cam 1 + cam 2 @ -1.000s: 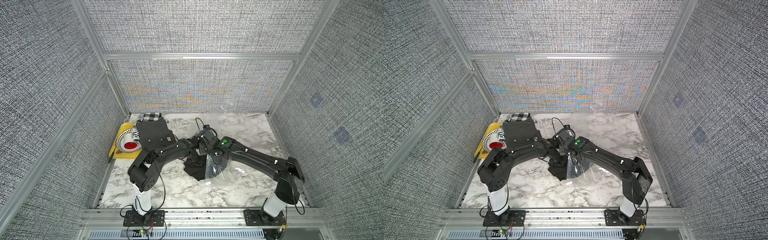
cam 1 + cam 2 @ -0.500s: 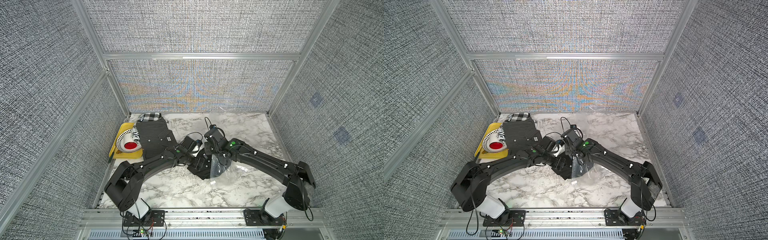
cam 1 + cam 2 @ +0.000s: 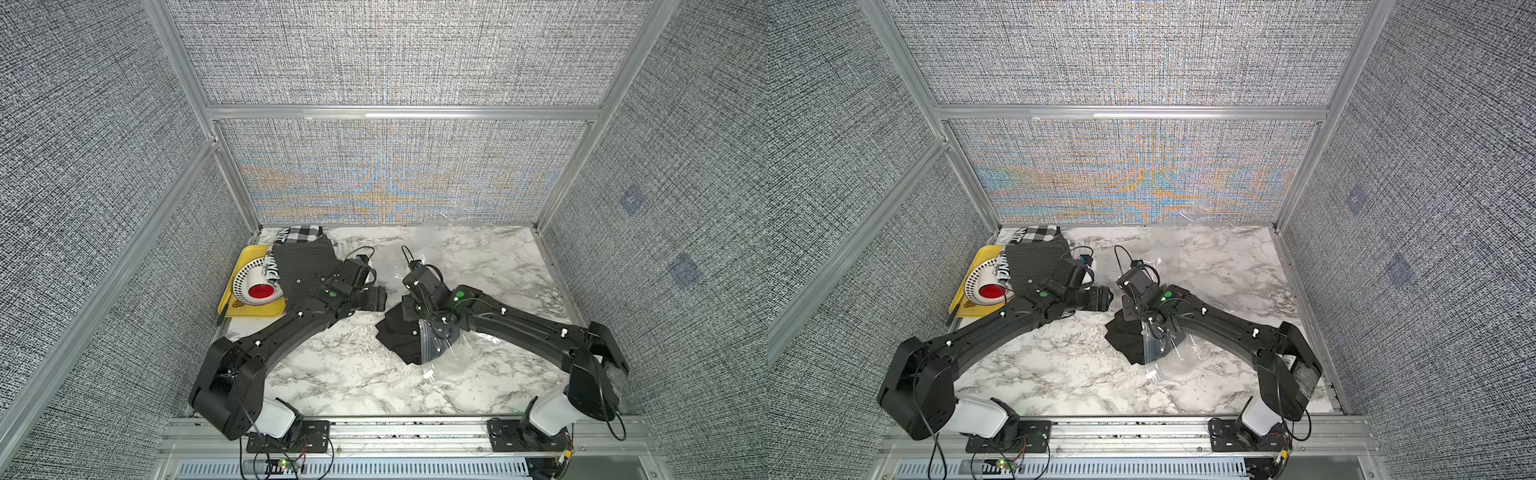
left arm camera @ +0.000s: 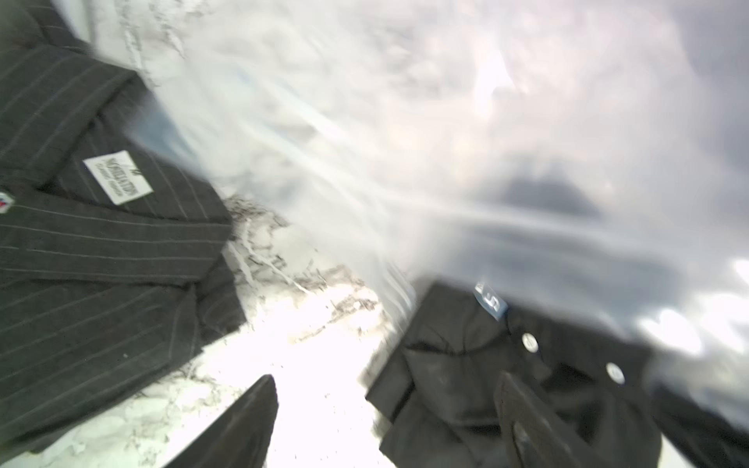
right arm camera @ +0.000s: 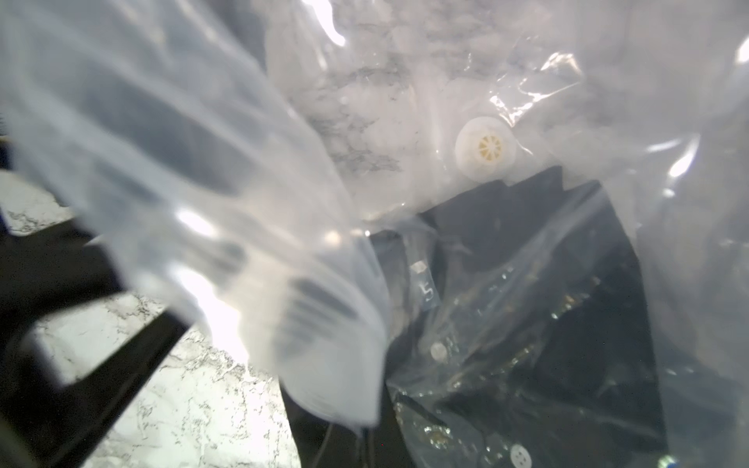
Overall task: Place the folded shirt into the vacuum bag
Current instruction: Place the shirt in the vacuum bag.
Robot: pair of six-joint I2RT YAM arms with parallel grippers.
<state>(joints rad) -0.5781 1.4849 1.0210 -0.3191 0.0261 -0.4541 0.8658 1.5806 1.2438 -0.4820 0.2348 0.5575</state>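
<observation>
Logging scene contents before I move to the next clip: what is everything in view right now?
vacuum bag: 1, clear, right of centre on the table, mouth over the black shirt
valve: 1, white, on the bag
clip: 1, white, bag's near edge
black shirt: 1, folded, mid-table, partly inside the bag
pinstriped shirt: 1, dark grey, back left
checked cloth: 1, black and white, back left corner
tray: 1, yellow, left edge
round device: 1, white with red centre, on the tray
table: 1, white marble
left fingers: black, open, empty
right fingers: black, shut, apparently on the bag's lip
</observation>
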